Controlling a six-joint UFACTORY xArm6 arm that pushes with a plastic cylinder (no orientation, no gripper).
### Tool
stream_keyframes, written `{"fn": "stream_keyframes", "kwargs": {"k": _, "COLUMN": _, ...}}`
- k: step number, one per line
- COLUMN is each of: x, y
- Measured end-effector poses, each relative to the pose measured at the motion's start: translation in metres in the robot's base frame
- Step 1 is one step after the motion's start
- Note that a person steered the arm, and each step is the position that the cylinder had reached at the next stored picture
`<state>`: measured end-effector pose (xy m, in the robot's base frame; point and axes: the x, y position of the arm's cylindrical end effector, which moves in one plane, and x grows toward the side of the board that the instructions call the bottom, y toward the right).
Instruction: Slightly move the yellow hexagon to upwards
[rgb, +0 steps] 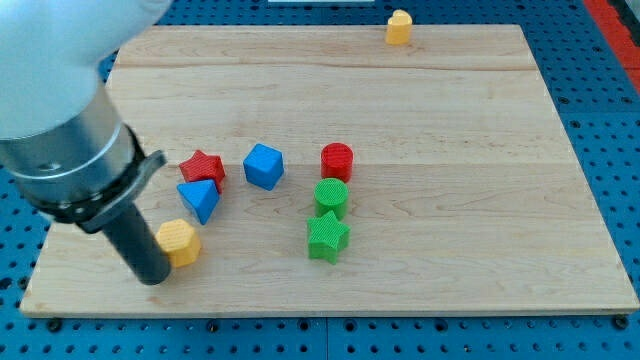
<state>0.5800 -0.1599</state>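
The yellow hexagon (180, 241) lies near the board's lower left. My tip (154, 278) rests on the board just left of and below the hexagon, touching or almost touching its lower left side. The dark rod rises from there toward the view's upper left into the grey arm body (60, 110), which hides the board's upper left corner.
A blue triangle (199, 198) and a red star (203, 167) sit just above the hexagon. A blue block (264, 165), a red cylinder (337, 160), a green cylinder (331, 196) and a green star (327, 236) lie to the right. A yellow block (399, 27) stands at the top edge.
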Motion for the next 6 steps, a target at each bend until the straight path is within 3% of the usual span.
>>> {"fn": "stream_keyframes", "kwargs": {"k": 2, "x": 0.009, "y": 0.012}}
{"fn": "stream_keyframes", "kwargs": {"k": 3, "x": 0.028, "y": -0.026}}
{"fn": "stream_keyframes", "kwargs": {"k": 4, "x": 0.007, "y": -0.003}}
{"fn": "stream_keyframes", "kwargs": {"k": 6, "x": -0.011, "y": -0.024}}
